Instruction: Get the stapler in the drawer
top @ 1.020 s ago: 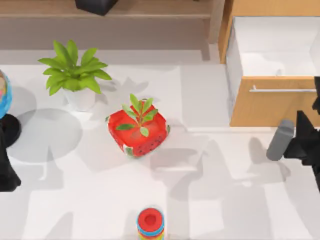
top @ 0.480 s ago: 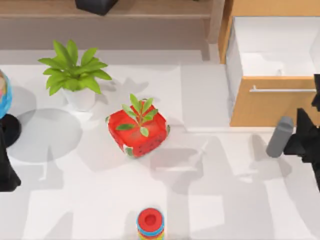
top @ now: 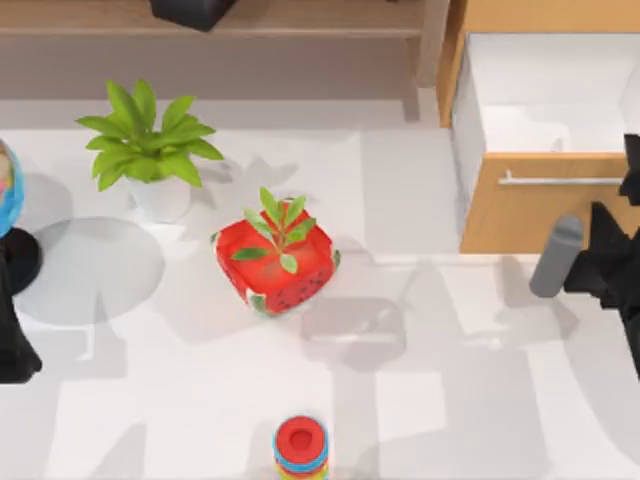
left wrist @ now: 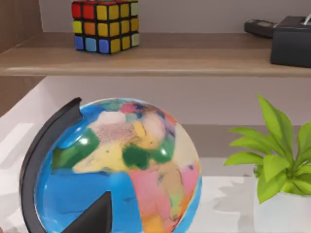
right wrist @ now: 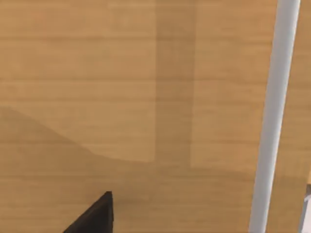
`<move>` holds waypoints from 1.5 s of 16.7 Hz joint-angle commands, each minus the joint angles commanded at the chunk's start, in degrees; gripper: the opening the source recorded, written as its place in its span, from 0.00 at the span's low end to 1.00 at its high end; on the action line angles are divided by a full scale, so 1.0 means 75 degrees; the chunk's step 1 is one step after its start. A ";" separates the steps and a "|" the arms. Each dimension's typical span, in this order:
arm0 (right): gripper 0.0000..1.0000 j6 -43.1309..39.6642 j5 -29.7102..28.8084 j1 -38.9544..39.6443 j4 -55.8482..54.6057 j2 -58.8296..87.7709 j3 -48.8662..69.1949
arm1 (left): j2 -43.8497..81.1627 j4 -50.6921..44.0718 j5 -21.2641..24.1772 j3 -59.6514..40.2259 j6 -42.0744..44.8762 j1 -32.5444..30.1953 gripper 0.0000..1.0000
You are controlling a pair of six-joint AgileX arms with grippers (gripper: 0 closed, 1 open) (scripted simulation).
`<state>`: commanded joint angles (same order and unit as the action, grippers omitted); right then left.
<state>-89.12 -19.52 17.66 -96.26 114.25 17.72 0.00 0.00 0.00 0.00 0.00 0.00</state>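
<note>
Seen from above, our right gripper (top: 585, 272) sits at the right edge of the frame, its fingers in front of the drawer's front, the arm's slim grey wrist part nearly upright just below the drawer (top: 520, 215). The drawer stands open at upper right, white inside, its silver handle (top: 560, 181) just above the arm's grey wrist part. Our left arm (top: 12, 330) rests parked at the left edge beside a globe (left wrist: 121, 170); we cannot tell its claw's state

open drawer (top: 540, 100) unobstructed, wood front (top: 530, 215) below
</note>
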 joint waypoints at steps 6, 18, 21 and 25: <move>0.47 0.0000 0.0000 0.0000 0.0000 0.0000 0.0000 | 0.0000 0.0000 0.0000 0.0000 0.0000 0.0000 1.00; 0.00 0.0000 0.0000 0.0000 0.0000 0.0000 0.0000 | 0.0000 0.0000 0.0000 0.0000 0.0000 0.0000 1.00; 0.00 0.0024 -0.0004 0.0011 0.0022 0.0016 -0.0011 | 0.0000 0.0000 0.0000 0.0000 0.0000 0.0000 1.00; 0.00 0.0019 0.0146 -0.0141 0.0372 0.0187 0.0435 | 0.0000 0.0000 0.0000 0.0000 0.0000 0.0000 1.00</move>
<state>-88.98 -18.42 16.60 -93.47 115.65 20.98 0.00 0.00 0.00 0.00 0.00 0.00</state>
